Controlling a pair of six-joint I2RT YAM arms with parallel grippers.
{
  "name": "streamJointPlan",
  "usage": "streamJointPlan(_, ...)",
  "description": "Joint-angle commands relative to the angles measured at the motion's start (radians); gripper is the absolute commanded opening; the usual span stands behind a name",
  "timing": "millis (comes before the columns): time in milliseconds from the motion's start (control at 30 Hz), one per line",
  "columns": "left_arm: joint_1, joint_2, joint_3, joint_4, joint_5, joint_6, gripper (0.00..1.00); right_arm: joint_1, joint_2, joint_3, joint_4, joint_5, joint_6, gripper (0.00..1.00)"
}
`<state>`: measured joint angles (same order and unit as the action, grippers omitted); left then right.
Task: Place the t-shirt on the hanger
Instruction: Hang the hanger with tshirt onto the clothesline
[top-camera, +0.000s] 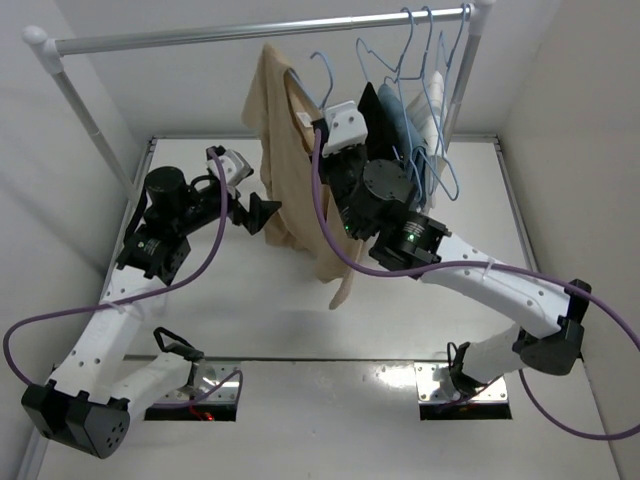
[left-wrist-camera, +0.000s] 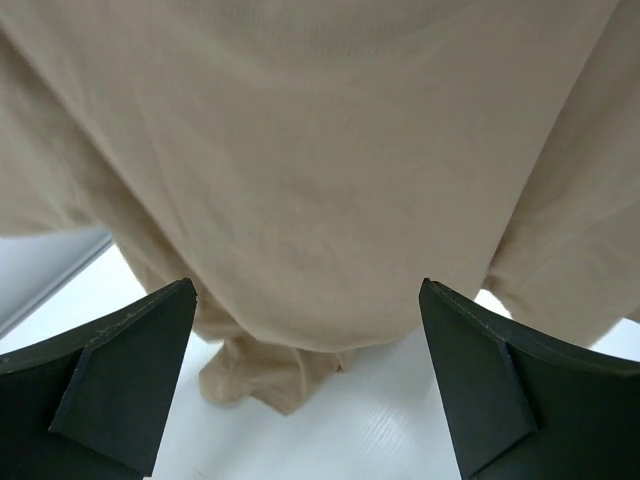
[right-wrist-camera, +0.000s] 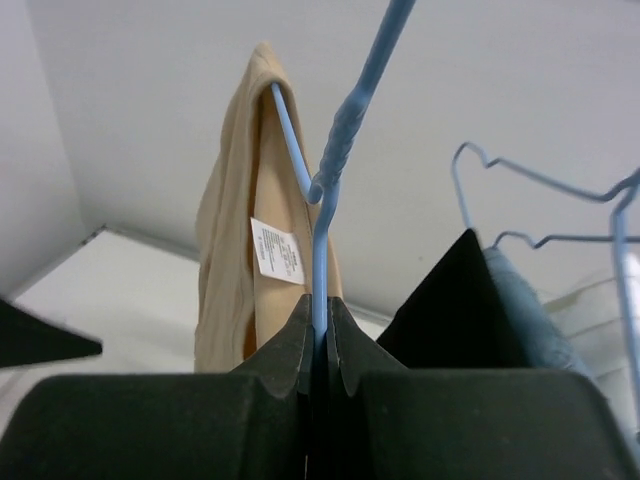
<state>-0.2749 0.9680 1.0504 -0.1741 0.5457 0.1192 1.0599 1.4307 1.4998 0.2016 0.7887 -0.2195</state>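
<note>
The right gripper (right-wrist-camera: 318, 300) has its jaws pressed together on the hanger (right-wrist-camera: 320, 255), pinching the thin light-blue wire just below the twisted neck of the hook. One sloping arm of that wire runs up and left into the neck opening of the t-shirt (right-wrist-camera: 225, 260), passing close by the small white label (right-wrist-camera: 277, 250) sewn inside the collar. The tan cloth hangs from that arm in a long, bunched column, left of the right wrist. In the overhead view its lower end reaches down over the white surface (top-camera: 250, 310); whether it touches cannot be told.

In that view the hook of the held hanger shows a little below the metal rail (top-camera: 250, 33) and not over it. Further right along the rail hang several more blue hangers (top-camera: 430, 60). Two of them carry a black garment (right-wrist-camera: 460, 300) and a light-blue garment (right-wrist-camera: 530, 310), just beside the right gripper.

The left gripper (left-wrist-camera: 308, 290) is on the left side of the t-shirt, at about mid-height of the hanging cloth. Its jaws are spread wide and hold nothing. In the left wrist view the two dark fingers (left-wrist-camera: 120, 370) frame the tan fabric, which fills the picture close in front of them, with a loose fold dangling below over the surface.
</note>
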Motion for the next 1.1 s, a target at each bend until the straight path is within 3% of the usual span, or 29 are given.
streamJointPlan(0,0.0,-0.02,-0.016,0.007,0.013,-0.009,1.0,-0.006,-0.001,0.123,0.147,0.115,-0.067,0.0)
streamJointPlan(133,0.0,-0.029,-0.016,-0.002,0.022,-0.009,1.0,-0.026,0.092,0.246,0.121,0.22,-0.161,0.0)
streamJointPlan(367,0.0,-0.038,-0.016,-0.002,0.022,-0.018,1.0,-0.112,0.175,0.424,-0.074,0.221,-0.192,0.0)
streamJointPlan(667,0.0,-0.038,-0.016,-0.002,0.031,-0.029,1.0,-0.248,0.137,0.366,-0.258,0.149,0.022,0.0)
streamJointPlan(1067,0.0,-0.048,-0.016,-0.021,0.031,-0.029,1.0,-0.374,0.224,0.422,-0.418,0.021,0.19,0.0)
